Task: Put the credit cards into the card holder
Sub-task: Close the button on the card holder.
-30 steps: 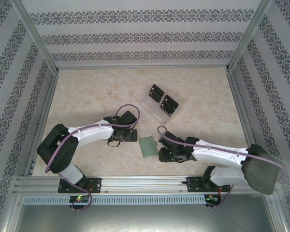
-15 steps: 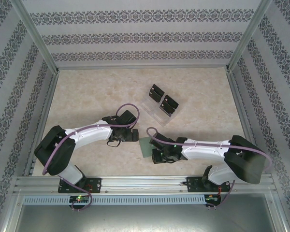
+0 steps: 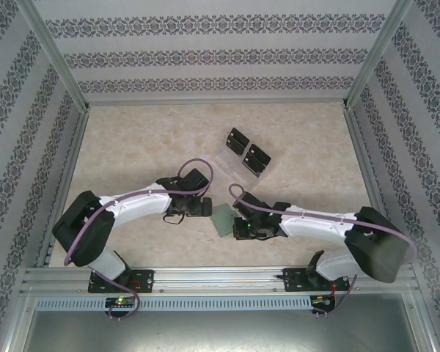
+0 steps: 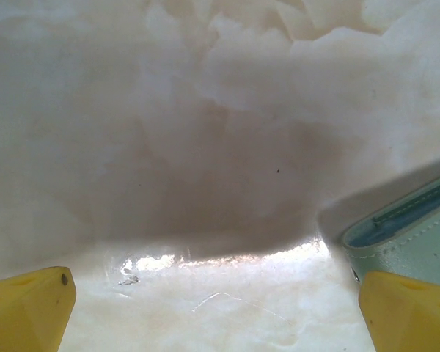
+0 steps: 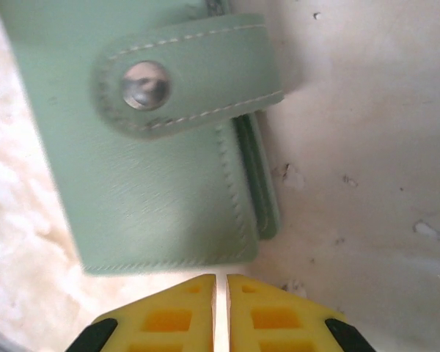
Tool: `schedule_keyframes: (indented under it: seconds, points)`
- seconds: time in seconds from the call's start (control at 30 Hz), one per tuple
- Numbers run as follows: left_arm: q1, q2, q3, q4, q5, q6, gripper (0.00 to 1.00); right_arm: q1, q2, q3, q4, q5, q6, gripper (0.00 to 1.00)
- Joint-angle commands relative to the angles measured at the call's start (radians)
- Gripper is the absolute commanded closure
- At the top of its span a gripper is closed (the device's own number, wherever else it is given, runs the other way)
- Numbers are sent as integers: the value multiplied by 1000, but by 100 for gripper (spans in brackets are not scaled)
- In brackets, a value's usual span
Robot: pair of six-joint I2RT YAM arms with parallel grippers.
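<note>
Wallet (image 3: 224,218), overhead view: flat on the table (image 3: 132,147) between the two claws, with the left claw (image 3: 199,207) just beside its left edge and the right claw (image 3: 241,224) at its right edge. Black cards (image 3: 247,154) sit on a clear rack (image 3: 231,163), well apart from the wallet.

Left wrist view: left claw (image 4: 216,315) released, its yellow fingertips (image 4: 29,308) spread wide over bare table. A corner of the wallet (image 4: 414,227) lies just beside the right-hand tip.

Right wrist view: right claw (image 5: 221,315) clenched, pads nearly meeting with nothing seen between them, at the near edge of the wallet (image 5: 161,183). The tab (image 5: 187,81) is snapped down.

Likely faults: a closed claw may merely shove the light wallet across the smooth table instead of lifting the tab. The wide left fingers may knock it askew. No card can enter while the snap holds.
</note>
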Motion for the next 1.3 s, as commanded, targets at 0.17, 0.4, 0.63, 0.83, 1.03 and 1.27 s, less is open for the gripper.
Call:
schedule_keyframes:
  seconds: [0.17, 0.4, 0.63, 0.83, 1.03, 1.27]
  points:
    - [-19, -38, -20, 44, -2, -25, 0, -33, -155, 150, -264, 141, -126, 58]
    - [-20, -4, -33, 83, -13, -38, 0, -33, 35, 334, -358, 161, -277, 57]
    - [-18, 2, -51, 103, -41, -64, 0, -22, 163, 406, -367, 170, -332, 57]
    - [-16, -20, -58, 77, -95, -106, 0, 5, 233, 454, -381, 207, -353, 58]
    - [-9, -37, -68, 53, -122, -121, 0, 28, 300, 498, -404, 238, -376, 61]
    - [-3, -58, -75, 43, -131, -121, 0, 51, 355, 538, -435, 296, -399, 68]
